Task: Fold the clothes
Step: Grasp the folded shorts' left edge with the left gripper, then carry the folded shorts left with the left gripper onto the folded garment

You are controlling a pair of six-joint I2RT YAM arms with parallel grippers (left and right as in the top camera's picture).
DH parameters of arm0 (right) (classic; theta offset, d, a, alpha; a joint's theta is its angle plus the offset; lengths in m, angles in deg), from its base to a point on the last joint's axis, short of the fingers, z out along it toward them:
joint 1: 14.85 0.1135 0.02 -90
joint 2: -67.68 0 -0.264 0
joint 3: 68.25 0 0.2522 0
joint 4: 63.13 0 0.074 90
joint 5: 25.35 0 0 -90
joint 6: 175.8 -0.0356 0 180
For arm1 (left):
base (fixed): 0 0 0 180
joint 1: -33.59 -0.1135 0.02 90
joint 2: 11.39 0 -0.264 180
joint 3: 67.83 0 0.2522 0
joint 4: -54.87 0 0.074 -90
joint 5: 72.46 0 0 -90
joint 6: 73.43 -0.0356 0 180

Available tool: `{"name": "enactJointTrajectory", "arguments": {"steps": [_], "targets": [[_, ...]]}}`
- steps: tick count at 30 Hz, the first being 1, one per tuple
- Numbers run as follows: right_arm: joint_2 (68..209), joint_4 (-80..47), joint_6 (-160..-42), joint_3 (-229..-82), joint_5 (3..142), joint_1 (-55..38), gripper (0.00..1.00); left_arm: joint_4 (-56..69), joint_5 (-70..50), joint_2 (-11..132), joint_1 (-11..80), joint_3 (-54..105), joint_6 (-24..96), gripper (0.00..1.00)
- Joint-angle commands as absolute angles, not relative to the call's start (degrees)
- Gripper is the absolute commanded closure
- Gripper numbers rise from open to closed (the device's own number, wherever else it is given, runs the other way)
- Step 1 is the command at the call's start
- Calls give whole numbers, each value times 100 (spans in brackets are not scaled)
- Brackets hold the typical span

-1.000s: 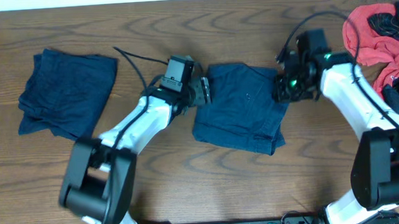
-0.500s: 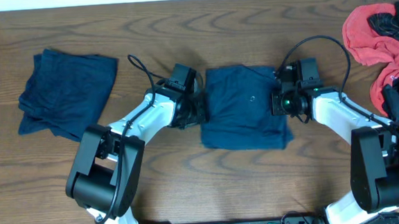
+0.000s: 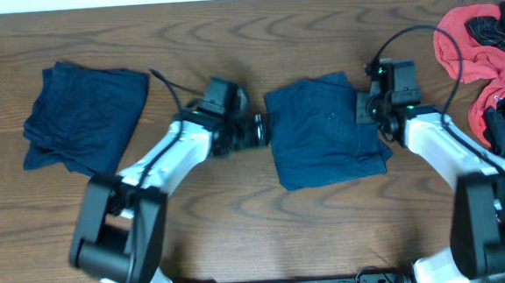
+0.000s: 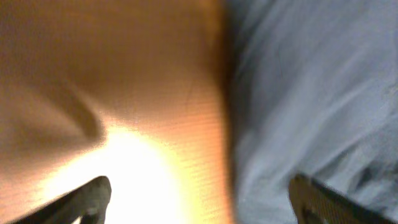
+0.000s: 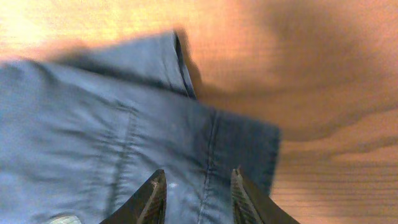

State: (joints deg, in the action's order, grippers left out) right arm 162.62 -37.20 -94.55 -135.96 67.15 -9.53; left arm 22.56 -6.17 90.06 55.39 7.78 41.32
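Viewing the scene from overhead, we are finding the folded dark navy-blue cloth garment [image 3: 322, 137] lying flat near the middle of the brown wood-grain worktop [image 3: 240, 221], between the two arms.

The left end effector [image 3: 261, 130] is sitting just beside the garment's left edge, over bare wood. Its wrist view is blurring heavily, but the two fingertips are showing at the bottom corners, wide apart with nothing between them. We are reading it as open and empty.

The right end effector [image 5: 198, 199] is hovering over the garment's right edge, above a stitched seam. Its fingers are standing partly apart and the cloth is lying flat in the gap, so we are reading it as open and holding nothing.

We are judging that the end effectors are flanking the garment because a fold calls for both edges to be controlled together. With both parted, the cloth is resting under its own weight alone. A narrow flap is sticking out past the main edge in the right wrist view, so the outline is not sitting quite square.

A pile of folded dark navy-blue cloth [image 3: 84, 117] is lying well apart at the far left; we are taking that as the place for finished items. A crumpled red cloth [image 3: 466, 41] and a black cloth [image 3: 503, 122] are lying at the right edge, near the right arm, probably waiting their turn.

The wood is looking smooth, with warm glare in both wrist views. A pale strip is running along the top edge; we are not seeing more of the room.
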Motion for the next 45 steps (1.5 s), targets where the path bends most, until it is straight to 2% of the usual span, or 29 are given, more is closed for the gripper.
{"name": "enactJointTrajectory", "arguments": {"steps": [1,7,14,25,27,30,32,34,35,40,45], "targets": [[15475,-3535,-9364,-13832,6661,-986,65,2938,-564,8801,5294,817,4097,4],[14760,-3104,-9344,-13832,6661,-986,63,4254,-910,9275,5275,817,4226,3],[14622,-2599,-9342,-13832,6656,-986,65,5250,-1520,10169,5279,817,4932,3],[14622,-2464,-9344,-13832,6658,-986,68,5596,-1788,10886,5745,817,5187,5],[14622,-2466,-9344,-13832,6656,-986,68,5574,-1802,10886,5889,817,5183,11],[14622,-2468,-9344,-13832,6656,-986,68,5576,-1802,10886,6035,817,5181,30],[14622,-2464,-9344,-13832,6658,-986,69,5585,-1784,10886,6046,817,5179,51],[14622,-2444,-9344,-13832,6658,-986,69,5631,-1786,10884,5974,817,5174,81],[14622,-2435,-9344,-13832,6656,-986,69,5635,-1786,10884,5926,819,5174,92],[14622,-2424,-9344,-13832,6656,-986,69,5624,-1959,10707,5509,822,4820,94],[14622,-2398,-9344,-13832,6652,-988,69,5362,-1930,10106,4724,843,4418,94]]}}
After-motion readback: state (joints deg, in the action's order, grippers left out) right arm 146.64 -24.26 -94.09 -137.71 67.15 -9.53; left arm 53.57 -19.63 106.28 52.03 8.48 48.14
